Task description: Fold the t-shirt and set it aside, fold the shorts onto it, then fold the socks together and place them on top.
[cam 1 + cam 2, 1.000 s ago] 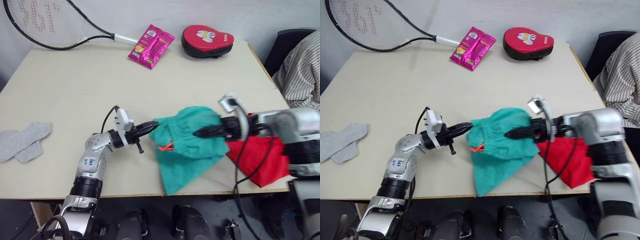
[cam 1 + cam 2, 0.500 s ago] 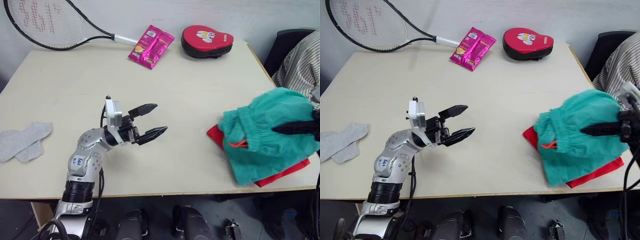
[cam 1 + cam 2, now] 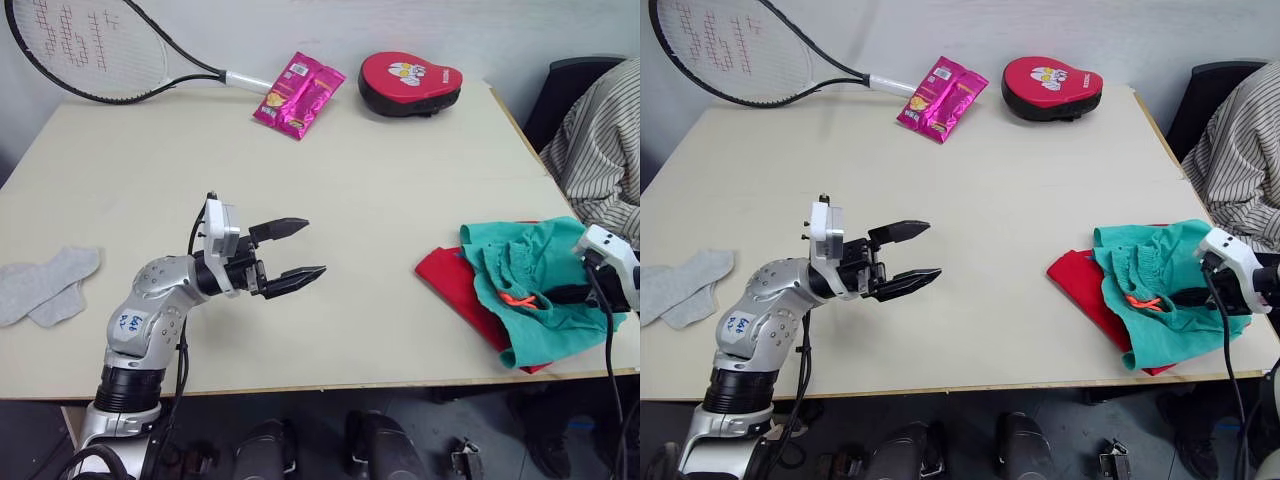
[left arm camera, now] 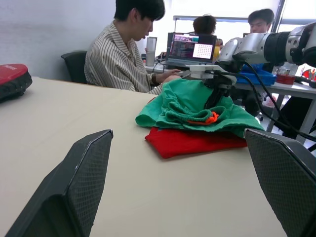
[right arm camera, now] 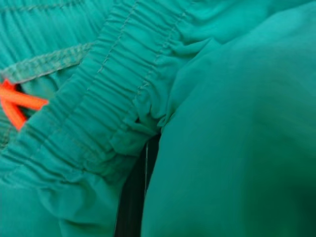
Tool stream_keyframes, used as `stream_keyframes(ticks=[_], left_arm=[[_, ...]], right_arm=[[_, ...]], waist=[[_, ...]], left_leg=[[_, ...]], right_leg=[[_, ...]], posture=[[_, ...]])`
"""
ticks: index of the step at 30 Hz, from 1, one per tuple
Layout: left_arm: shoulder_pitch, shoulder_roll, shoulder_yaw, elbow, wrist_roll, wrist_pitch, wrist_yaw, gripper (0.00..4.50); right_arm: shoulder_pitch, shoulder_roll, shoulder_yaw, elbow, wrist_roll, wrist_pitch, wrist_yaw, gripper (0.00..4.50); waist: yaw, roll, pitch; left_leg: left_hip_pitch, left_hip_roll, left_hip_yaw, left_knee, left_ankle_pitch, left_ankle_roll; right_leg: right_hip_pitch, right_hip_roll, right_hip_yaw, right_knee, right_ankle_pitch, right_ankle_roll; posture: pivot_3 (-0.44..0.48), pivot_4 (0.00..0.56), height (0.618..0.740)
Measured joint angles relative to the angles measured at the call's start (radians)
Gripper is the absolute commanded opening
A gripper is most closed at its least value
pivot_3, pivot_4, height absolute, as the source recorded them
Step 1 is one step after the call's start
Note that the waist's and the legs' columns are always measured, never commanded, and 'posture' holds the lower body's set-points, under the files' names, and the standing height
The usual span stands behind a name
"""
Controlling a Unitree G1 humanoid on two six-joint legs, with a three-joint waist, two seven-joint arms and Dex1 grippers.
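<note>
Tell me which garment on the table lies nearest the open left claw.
The t-shirt, the red one under the shorts near the robot's right table edge. The socks are farther from the left claw.

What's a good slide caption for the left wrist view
Teal shorts piled on the folded red t-shirt, seen between the open left gripper jaws.

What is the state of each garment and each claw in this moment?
t-shirt: folded flat near the table's right edge, under the shorts.
shorts: bunched loosely on top of the t-shirt, orange drawstring showing.
socks: lying unfolded and overlapping near the table's left edge, untouched.
left claw: open, empty, above the bare table.
right claw: fingers buried in the shorts' cloth; nearly shut.
</note>
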Motion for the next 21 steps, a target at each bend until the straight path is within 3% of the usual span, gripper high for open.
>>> stream_keyframes(ticks=[5, 10, 13, 16, 21], left_arm=[[0.004, 0.013, 0.007, -0.001, -0.009, 0.018, 0.007, 4.5], [0.037, 0.033, 0.02, -0.002, -0.009, 0.018, 0.005, 4.5], [0.081, 0.054, 0.036, 0.0, -0.007, 0.007, -0.001, 4.5], [0.113, 0.08, 0.046, 0.005, 0.015, -0.027, -0.01, 4.5], [0.182, 0.095, 0.114, 0.059, 0.105, -0.174, 0.028, 4.5]], right_arm=[[0.013, -0.016, -0.041, 0.01, -0.01, -0.028, -0.003, 2.74], [0.014, -0.15, -0.122, 0.006, -0.003, -0.1, -0.005, 4.49], [0.045, -0.238, -0.207, -0.026, 0.039, -0.205, 0.042, 4.49], [0.078, -0.258, -0.281, -0.062, 0.08, -0.311, 0.055, 4.49], [0.182, -0.12, -0.452, -0.335, 0.264, -0.341, 0.036, 4.49]], waist=[[0.001, 0.0, 0.0], [0.002, 0.004, 0.002], [0.0, 0.005, 0.002], [-0.008, 0.005, 0.002], [-0.019, 0.005, 0.002]], left_leg=[[0.0, -0.001, 0.0, 0.0, 0.0, 0.0], [0.0, -0.001, 0.0, 0.0, 0.0, 0.0], [0.001, 0.0, 0.0, -0.001, 0.0, 0.0], [0.002, 0.0, 0.0, 0.0, 0.0, -0.001], [0.003, 0.001, -0.001, -0.002, 0.0, -0.002]], right_leg=[[0.0, -0.001, 0.0, 0.0, 0.0, 0.0], [0.0, -0.001, 0.0, 0.0, 0.0, 0.0], [0.0, 0.0, 0.0, 0.0, 0.0, -0.001], [0.001, 0.0, 0.0, 0.0, 0.0, -0.001], [0.002, 0.0, 0.0, 0.001, 0.0, -0.001]], posture=[[0.0, 0.15, 0.74], [0.0, 0.15, 0.74], [0.0, 0.15, 0.74], [0.0, 0.15, 0.74], [0.0, 0.15, 0.74]])
